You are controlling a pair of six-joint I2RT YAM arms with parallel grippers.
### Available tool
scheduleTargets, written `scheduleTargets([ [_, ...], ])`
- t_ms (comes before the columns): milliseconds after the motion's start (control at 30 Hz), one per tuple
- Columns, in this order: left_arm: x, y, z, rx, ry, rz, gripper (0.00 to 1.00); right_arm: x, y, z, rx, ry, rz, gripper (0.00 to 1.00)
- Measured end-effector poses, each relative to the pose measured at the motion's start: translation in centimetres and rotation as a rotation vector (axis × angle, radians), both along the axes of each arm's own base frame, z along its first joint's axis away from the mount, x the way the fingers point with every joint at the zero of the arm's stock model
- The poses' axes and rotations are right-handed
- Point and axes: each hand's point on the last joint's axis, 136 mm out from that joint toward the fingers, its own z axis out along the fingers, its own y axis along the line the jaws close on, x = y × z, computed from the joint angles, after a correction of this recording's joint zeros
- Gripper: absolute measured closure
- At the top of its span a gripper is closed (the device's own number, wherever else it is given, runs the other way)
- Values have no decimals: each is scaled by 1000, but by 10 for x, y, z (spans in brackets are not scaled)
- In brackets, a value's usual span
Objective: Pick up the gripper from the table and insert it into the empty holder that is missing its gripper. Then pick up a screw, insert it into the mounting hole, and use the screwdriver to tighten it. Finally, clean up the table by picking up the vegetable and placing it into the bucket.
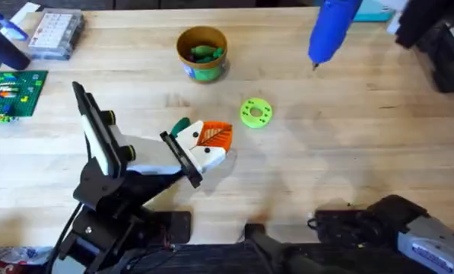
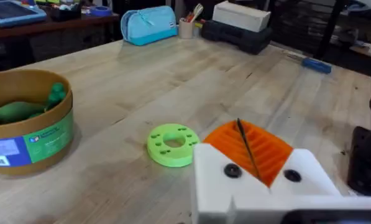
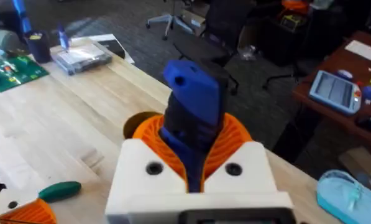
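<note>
The blue screwdriver hangs high over the table's far right, bit pointing down, with my right gripper shut on its body. The tan bucket stands at the far centre with a green vegetable lying inside it; both also appear in the left wrist view, the bucket and the vegetable. My left gripper rests low at mid-table, its orange pads pressed together. A dark green object sits just beside it. The holder and screws are on my left gripper.
A lime-green disc with holes lies right of my left gripper. A clear box and a green brick plate sit at the far left. A blue pouch and a black case line the far edge.
</note>
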Motion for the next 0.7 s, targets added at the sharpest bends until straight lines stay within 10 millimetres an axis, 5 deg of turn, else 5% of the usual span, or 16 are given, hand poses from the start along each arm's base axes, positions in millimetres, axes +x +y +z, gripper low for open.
scheduleTargets([
  [400, 0, 0, 0, 0, 0, 0, 990, -25, 25, -18, 307, -280, 146, 929],
  [700, 0, 0, 0, 0, 0, 0, 990, -37, 48, -13, 509, -224, 270, 929],
])
